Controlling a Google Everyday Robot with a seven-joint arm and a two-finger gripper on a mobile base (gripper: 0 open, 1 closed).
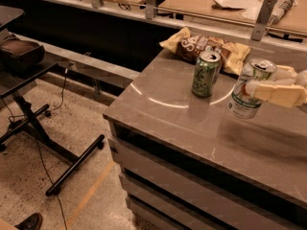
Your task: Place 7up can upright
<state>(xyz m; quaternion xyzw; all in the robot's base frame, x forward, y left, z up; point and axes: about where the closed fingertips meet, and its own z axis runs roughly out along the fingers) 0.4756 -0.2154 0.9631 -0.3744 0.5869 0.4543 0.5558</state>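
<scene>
Right of centre, the all-green can stands on the grey counter; just beside it to the right the 7up can leans slightly, base lifted clear of the surface. The gripper, at the right edge, pinches its upper half. The can should be levelled and its base seated flat before the fingers part straight outward.
</scene>
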